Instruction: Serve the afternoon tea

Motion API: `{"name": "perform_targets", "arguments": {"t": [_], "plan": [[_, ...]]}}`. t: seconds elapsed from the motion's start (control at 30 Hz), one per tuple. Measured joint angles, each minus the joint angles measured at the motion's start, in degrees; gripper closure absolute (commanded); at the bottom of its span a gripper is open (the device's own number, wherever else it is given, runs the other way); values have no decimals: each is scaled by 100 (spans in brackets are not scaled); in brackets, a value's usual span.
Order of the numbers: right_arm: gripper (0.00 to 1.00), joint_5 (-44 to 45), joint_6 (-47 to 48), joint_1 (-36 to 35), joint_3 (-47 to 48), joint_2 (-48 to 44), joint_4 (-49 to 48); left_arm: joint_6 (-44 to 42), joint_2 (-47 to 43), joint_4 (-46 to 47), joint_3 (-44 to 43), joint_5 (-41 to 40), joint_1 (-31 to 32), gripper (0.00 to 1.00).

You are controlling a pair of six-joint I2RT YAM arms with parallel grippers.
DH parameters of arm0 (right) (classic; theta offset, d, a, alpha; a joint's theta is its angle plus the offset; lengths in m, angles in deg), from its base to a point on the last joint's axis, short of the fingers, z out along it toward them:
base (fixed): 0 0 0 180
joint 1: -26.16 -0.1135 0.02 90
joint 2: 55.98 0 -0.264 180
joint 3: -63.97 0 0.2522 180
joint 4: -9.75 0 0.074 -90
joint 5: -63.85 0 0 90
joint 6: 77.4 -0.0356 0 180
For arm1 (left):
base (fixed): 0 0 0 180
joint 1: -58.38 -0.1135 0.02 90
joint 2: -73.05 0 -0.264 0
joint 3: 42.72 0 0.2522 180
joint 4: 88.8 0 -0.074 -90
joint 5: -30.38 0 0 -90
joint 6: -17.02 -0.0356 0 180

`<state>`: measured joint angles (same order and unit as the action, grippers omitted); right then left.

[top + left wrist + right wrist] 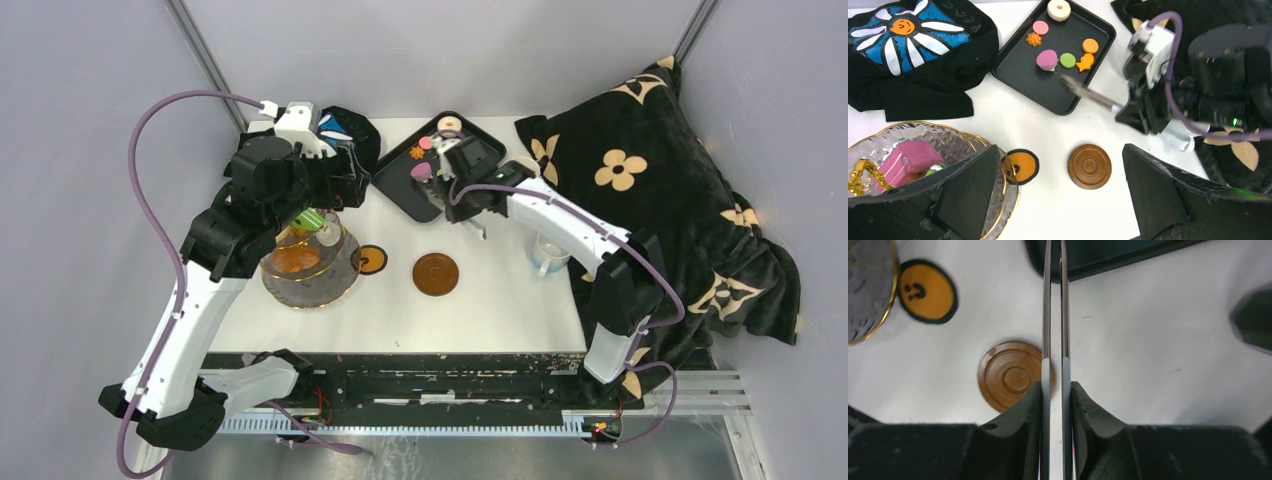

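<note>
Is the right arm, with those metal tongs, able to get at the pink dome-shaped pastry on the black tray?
Probably yes. The right gripper holds thin metal tongs whose tips are close beside the pink dome-shaped pastry on the black tray, with nothing between them.

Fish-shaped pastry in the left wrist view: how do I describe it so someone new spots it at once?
Find the black tray at the far side of the table, where the tongs held by the right gripper point. On it, the fish-shaped pastry lies beside the green disc and below the round orange biscuit in the left wrist view. It alone has a fish's body and tail.
</note>
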<state>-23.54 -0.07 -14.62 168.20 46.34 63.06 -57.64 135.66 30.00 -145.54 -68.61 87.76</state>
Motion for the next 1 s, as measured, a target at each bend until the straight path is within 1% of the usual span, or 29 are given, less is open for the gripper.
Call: {"name": "perform_targets", "arguments": {"t": [0.1,0.2,0.27,0.43,0.6,0.77,1.0], "plan": [[69,-114,-199,503,4,-13,17,2,-44,-2,0,0,0,1],[67,-424,-476,949,13,4,42,2,-87,-2,0,0,0,1],[67,-573,-621,1082,107,96,42,2,-107,-2,0,0,0,1],[68,-809,-756,1099,555,568,57,2,-118,-4,0,-17,0,1],[68,-861,-756,1078,955,935,157,0,-118,-4,0,-98,0,1],[60,-859,-761,1078,1307,1228,192,-2,-118,-4,2,-142,0,1],[54,-833,-820,1078,1547,1510,221,-7,-111,-7,22,-149,0,1]]}}
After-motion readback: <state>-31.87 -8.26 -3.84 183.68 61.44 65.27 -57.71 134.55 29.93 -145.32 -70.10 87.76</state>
